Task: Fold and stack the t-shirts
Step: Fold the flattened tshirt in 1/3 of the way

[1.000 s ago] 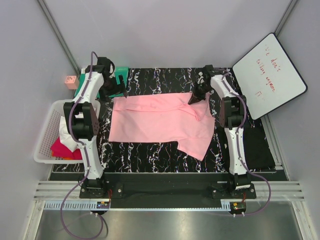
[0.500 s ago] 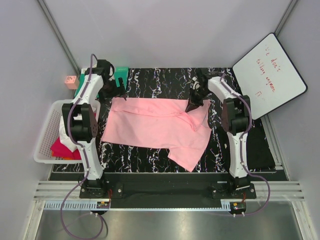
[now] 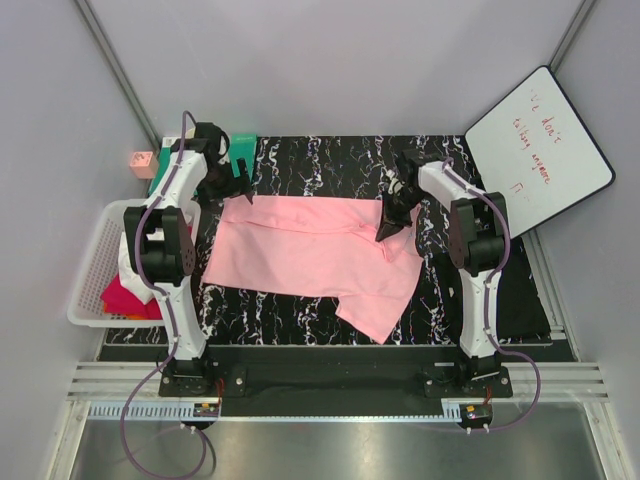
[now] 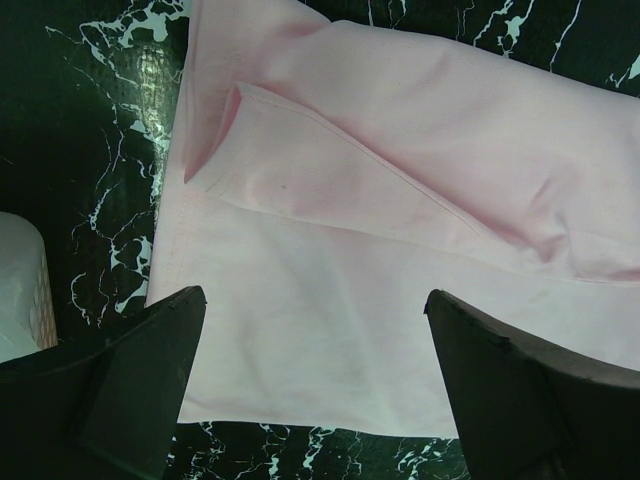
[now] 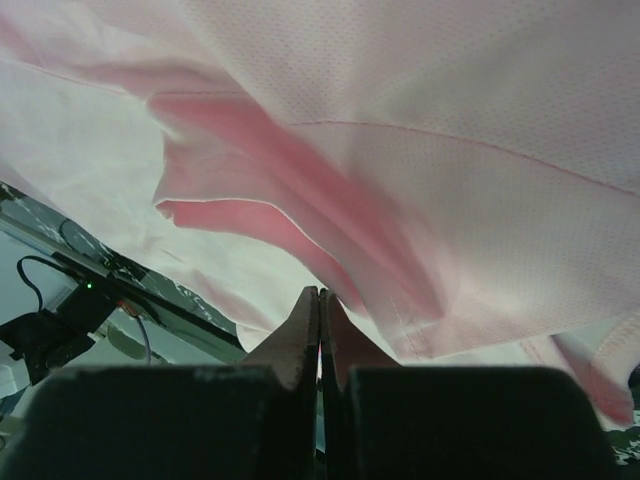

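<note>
A light pink t-shirt (image 3: 300, 250) lies spread on the black marbled mat (image 3: 320, 160), one sleeve reaching toward the near edge. My left gripper (image 3: 244, 192) hovers open over the shirt's far left corner; in the left wrist view (image 4: 315, 330) its fingers stand wide apart above the cloth (image 4: 400, 200). My right gripper (image 3: 385, 230) is shut and empty just above the shirt's far right part; in the right wrist view (image 5: 319, 295) pink cloth (image 5: 450, 120) lies beneath the closed fingertips. A white t-shirt (image 3: 130, 262) and a magenta-red t-shirt (image 3: 120, 297) lie in the basket.
A white basket (image 3: 85, 270) stands off the mat's left edge. A small pink box (image 3: 140, 160) and a green object (image 3: 243, 152) sit at the far left. A whiteboard (image 3: 540, 150) leans at the far right. A black pad (image 3: 520, 290) lies right of the mat.
The pink shirt has slid left and toward the near edge. My right gripper has moved nearer, dragging the shirt's far right part with it. The left gripper has barely moved.
</note>
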You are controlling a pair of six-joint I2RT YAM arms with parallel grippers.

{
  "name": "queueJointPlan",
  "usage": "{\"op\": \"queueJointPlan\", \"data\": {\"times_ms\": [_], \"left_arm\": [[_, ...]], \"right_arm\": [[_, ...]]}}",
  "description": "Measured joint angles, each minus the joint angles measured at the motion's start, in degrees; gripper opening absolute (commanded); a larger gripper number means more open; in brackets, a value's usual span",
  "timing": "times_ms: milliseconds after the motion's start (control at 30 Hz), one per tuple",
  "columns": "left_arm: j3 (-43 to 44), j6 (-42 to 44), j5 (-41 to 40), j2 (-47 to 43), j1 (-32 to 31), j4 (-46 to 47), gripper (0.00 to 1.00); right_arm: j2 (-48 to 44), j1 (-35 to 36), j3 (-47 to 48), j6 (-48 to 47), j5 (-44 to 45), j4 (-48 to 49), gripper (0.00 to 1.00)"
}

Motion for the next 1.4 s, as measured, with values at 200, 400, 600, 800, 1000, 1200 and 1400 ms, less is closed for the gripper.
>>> {"op": "queueJointPlan", "data": {"times_ms": [200,400,600,800,1000,1200,1400], "left_arm": [[-2.21,0.22,-0.09,-0.31,0.00,0.42,0.99],[-3.98,0.50,-0.17,-0.81,0.00,0.33,0.99],[-4.24,0.63,-0.24,-1.27,0.00,0.33,0.99],[-4.26,0.96,-0.33,-1.70,0.00,0.33,0.99],[-4.66,1.42,-0.48,-1.92,0.00,0.35,0.99],[-4.76,1.49,-0.61,-1.92,0.00,0.33,0.99],[-5.49,1.49,-0.83,-1.92,0.00,0.37,0.99]], "right_arm": [[0.00,0.02,3.23,0.07,2.54,-0.35,0.00],[0.00,0.02,8.24,0.42,2.86,0.00,0.00],[3.08,0.02,12.94,0.52,2.86,0.28,0.00],[9.81,0.02,15.02,0.50,2.91,0.26,0.00],[10.84,0.02,15.72,0.46,2.82,0.07,0.00],[10.73,0.02,15.80,-0.44,2.58,-0.39,0.00],[10.71,0.02,15.50,-3.26,-1.14,-3.32,0.00]]}}
